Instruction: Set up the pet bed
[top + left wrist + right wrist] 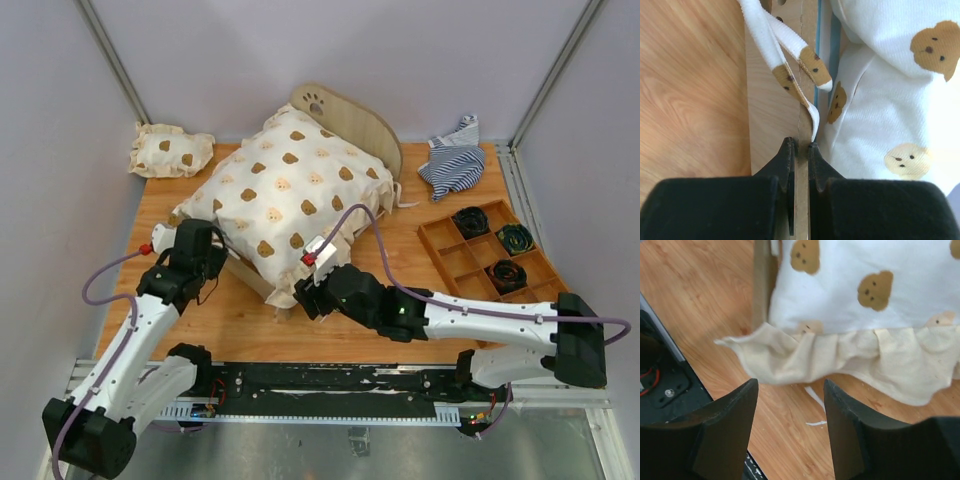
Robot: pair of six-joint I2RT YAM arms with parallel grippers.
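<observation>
Two pincers are at the pet bed (350, 118): the left pincer (801, 148) is closed on its thin wooden rail, the right pincer (790, 390) stands wide before the cushion (880, 315) frill.

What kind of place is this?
Probably a robot lab booth: plain pale walls, white left robot arm and right robot arm bolted to a black rail, an orange wooden tabletop.
</observation>
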